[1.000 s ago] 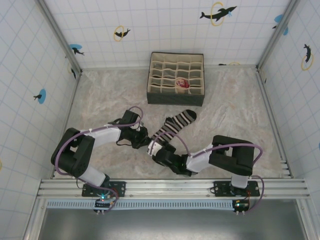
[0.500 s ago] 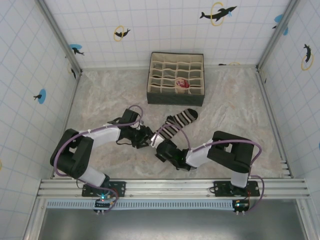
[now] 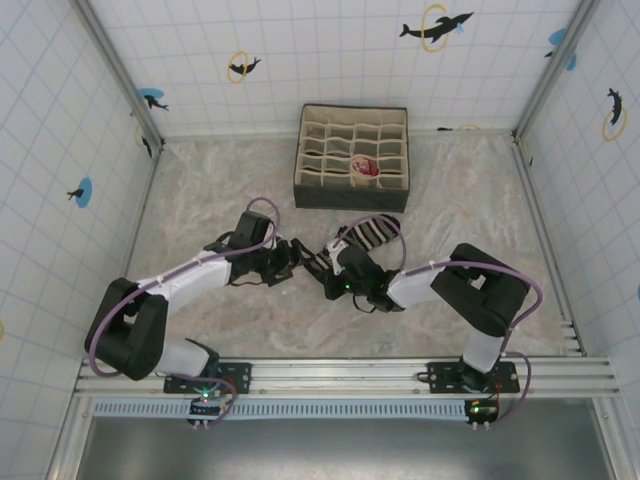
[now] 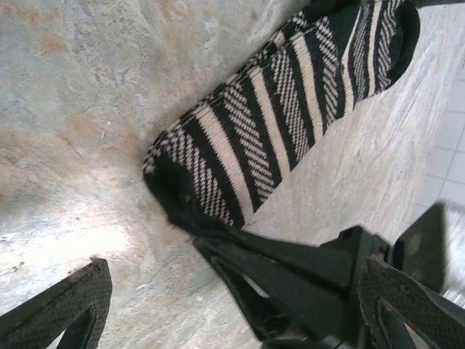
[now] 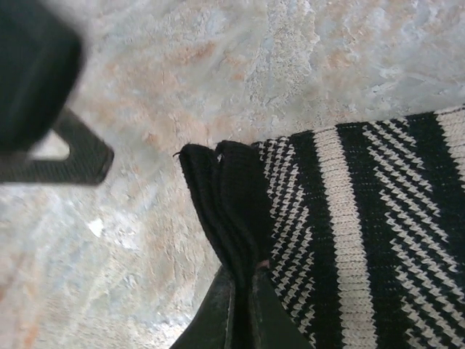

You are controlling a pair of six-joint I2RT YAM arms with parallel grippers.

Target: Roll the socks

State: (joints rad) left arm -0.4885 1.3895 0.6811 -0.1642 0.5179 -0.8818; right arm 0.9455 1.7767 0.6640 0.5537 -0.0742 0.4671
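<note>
Now, the right gripper point(image 5: 240, 297) is nipped tight on the black near end of the socks point(image 4: 290, 109). The wrist view shows its two fingers pressed together with a fold of dark knit caught between them. That grip looks sensible to me: a roll has to start from one end, and a pinch on the very edge gives the arm something to turn over.

The socks lie flat on the table point(image 3: 200, 200), running from the pinched end away toward the box point(image 3: 310, 190), stripes up and mostly straight (a little bunched where the fingers bite).

The left gripper point(image 3: 293, 258) sits just beside that same end, low over the table, jaws spread wide and holding nothing. My guess is it waits there to pin or tuck the fabric once the first fold goes over, since an end held on one side alone may twist or spring back.

Up in one cell of the box sits a reddish, tan bundle, which I take for a different pair point(image 3: 365, 168), already tucked away, though it is too small to be sure. So this striped pair looks barely begun: no coil is formed yet.
</note>
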